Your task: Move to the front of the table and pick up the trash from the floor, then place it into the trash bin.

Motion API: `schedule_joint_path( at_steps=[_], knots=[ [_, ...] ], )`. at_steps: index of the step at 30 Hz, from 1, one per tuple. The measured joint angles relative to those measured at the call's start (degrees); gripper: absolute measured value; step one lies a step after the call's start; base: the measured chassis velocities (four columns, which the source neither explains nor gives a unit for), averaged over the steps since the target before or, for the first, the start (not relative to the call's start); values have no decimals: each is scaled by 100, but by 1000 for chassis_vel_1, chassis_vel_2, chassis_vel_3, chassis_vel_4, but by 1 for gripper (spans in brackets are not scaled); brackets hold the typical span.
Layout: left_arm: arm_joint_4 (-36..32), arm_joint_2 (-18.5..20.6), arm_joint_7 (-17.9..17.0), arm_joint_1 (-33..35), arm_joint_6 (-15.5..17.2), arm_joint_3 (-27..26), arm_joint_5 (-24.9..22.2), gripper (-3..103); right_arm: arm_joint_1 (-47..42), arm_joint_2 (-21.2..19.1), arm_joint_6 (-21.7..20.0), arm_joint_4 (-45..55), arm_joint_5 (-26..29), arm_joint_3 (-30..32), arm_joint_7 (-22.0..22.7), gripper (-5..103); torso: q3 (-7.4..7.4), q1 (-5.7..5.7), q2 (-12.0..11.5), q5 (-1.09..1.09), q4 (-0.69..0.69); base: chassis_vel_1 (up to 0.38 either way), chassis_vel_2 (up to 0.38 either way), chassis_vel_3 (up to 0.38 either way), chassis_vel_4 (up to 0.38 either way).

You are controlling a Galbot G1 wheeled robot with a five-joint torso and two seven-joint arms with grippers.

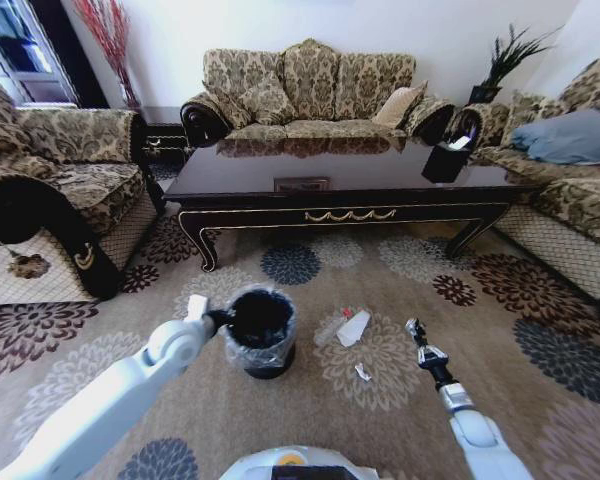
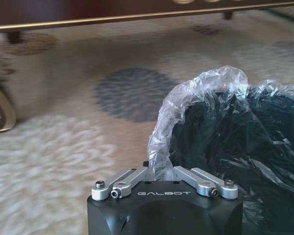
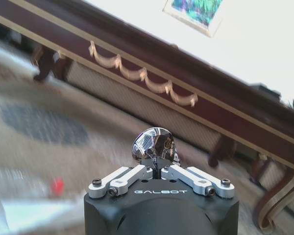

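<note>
The long low glossy dark brown coffee table with gold scroll trim (image 1: 345, 190) is standing across the far side of the beige carpet floor patterned with round flower medallions (image 1: 500, 350), its long axis running left to right. Nearer the robot than the table, the small round black trash bin with a thin clear plastic liner (image 1: 259, 331) is sitting upright on the floor. Just to the right of the bin, the whitish cone-like paper scrap with a red bit (image 1: 352, 327) is lying flat, its long axis slanting with the red end pointing toward the table; a small white sliver (image 1: 362, 372) is lying a little nearer the robot.

The left pincer (image 1: 220, 318) is gripping the bin's left rim; the left wrist view is showing the crinkled liner (image 2: 201, 93) rising between its linkages. The right pincer (image 1: 414, 328) is holding a small shiny silver piece of trash to the right of the scrap; the right wrist view is showing the shiny piece between its tips (image 3: 154, 146), the table's scalloped gold trim behind, and a blurred red spot low on the carpet.

A black boxy tissue holder (image 1: 446, 160) is sitting on the tabletop's right end, and patterned sofas are surrounding the table.
</note>
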Motion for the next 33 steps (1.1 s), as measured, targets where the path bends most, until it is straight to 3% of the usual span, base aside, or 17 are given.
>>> schedule_joint_path(
  at_steps=[2,10,12,20,26,33],
  knots=[
    [108,-262,-128,-376,15,521,-111,4,-294,-10,-91,712,106,27,-12,3,0,0,0,2,-1,0,0,0,0],
    [257,-829,-686,-1043,140,1450,-407,4,-925,53,-652,2418,370,-49,260,3,0,0,0,-1,4,0,0,0,0],
    [404,-969,-761,-1288,161,1704,-503,4,-1077,33,-712,2793,427,-86,264,3,0,0,0,1,0,0,0,0,0],
    [1100,-1537,-1076,-2065,245,2144,-841,4,-1408,-51,-781,3571,539,-291,69,3,0,0,0,0,2,0,0,0,0],
    [1401,-2133,-1304,-2293,254,2463,-1071,4,-1653,176,-789,3883,406,-608,-44,3,-1,0,0,1,-3,0,0,0,0],
    [1339,-2161,-1337,-2277,255,2525,-1099,4,-1743,241,-703,3880,320,-624,-51,0,0,0,0,1,1,0,0,0,0]
  ],
)
